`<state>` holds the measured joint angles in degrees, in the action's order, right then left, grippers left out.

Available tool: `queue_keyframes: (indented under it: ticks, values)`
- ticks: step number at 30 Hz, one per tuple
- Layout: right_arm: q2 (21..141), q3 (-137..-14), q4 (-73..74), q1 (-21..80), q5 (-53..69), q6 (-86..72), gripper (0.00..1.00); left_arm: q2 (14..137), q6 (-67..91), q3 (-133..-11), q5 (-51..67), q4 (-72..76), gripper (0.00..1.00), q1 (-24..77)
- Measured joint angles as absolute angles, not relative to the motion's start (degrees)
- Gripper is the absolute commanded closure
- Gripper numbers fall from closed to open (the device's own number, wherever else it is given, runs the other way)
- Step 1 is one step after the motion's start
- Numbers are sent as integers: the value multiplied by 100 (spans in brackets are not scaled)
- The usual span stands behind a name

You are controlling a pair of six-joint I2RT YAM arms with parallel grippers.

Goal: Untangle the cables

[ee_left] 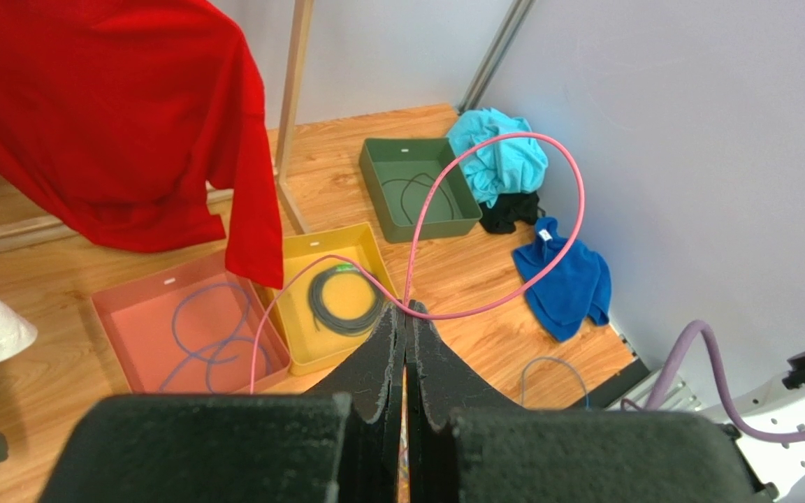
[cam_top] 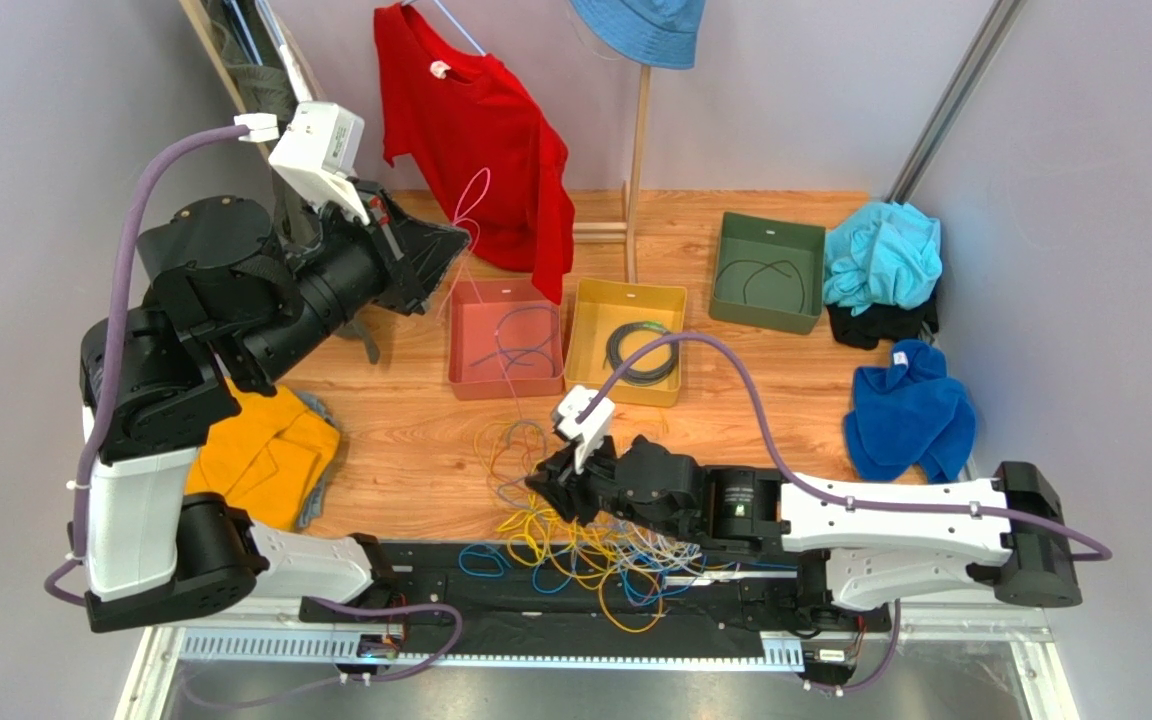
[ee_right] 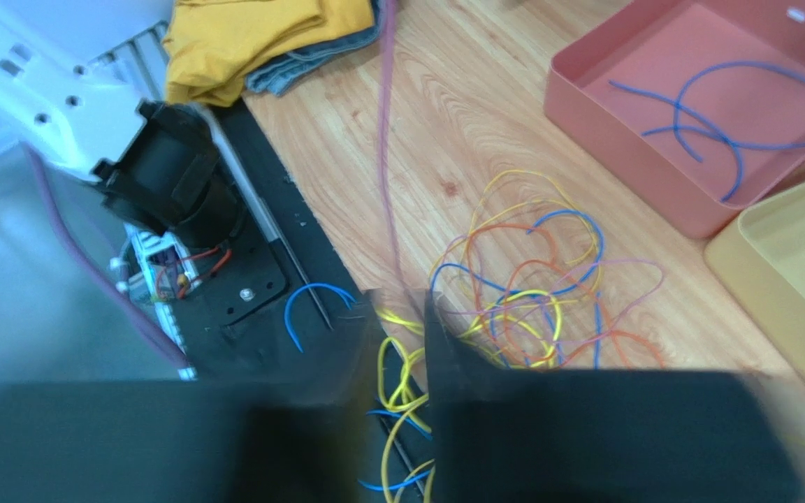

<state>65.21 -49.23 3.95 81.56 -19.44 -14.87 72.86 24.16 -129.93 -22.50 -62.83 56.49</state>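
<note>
The pink tray [cam_top: 504, 342] holds loose blue cable [ee_right: 734, 168]. Just right of it, the yellow tray [cam_top: 591, 354] holds a coiled grey cable [ee_left: 317, 304]. Farther right and back, the green tray [cam_top: 767, 308] holds one thin dark cable [cam_top: 763, 264].

The main tangle of cables [cam_top: 582, 548] – yellow, orange, blue and pale strands – lies on the tabletop [cam_top: 417, 435] in front of the pink tray and spills onto the black strip at the near edge.

The left end effector [ee_left: 405, 320] is raised to the left of the pink tray. Its fingers are pressed together on a pink cable [ee_left: 575, 210], which arcs in a wide loop beyond the tips and also trails down towards the tangle.

The right end effector [ee_right: 396, 314] is held well above the tabletop, in front of the pink tray, at the tangle's left edge. The wires lie beyond and beneath its tips. Its fingers [ee_right: 449, 335] are blurred – a narrow gap shows between them, but whether they pinch a strand cannot be told.
</note>
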Motion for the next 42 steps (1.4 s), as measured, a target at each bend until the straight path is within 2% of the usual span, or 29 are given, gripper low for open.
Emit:
queue_keyframes:
  ticks: [5,9,12,14,15,18,19,24,31,42]
  values:
    - [6963,-5186,416,8152,-2281,-1483,100,6928,2482,-12453,-2167,-6241,100,5649]
    - [6748,-5349,740,7979,-2683,-1468,100,6053,2689,-10864,-2128,-5752,100,5649]
    - [6405,-5787,1090,7631,-2917,-1452,100,5245,2908,-9271,-2080,-5382,93,5649]
    - [6254,-6346,1308,7404,-3092,-1393,100,4840,3072,-8396,-1984,-5127,84,5649]
    - [6213,-6580,1334,7332,-3159,-1363,100,4681,3159,-8005,-1905,-4956,78,5649]
    - [6171,-7531,1559,7133,-3400,-1247,100,4370,3393,-6991,-1656,-4541,19,5649]
    - [6176,-7778,1627,7081,-3437,-1214,100,4274,3551,-6632,-1579,-4383,6,5649]
    - [6425,-9292,2078,6617,-3621,-1013,100,4001,3951,-5605,-1323,-3994,4,5649]
    - [7286,-11168,2899,5723,-3743,-786,100,3306,4386,-4779,-1247,-3577,4,5649]
    - [8399,-12516,4200,3638,-3140,-1227,100,2840,4899,-3566,-1017,-3142,10,5649]
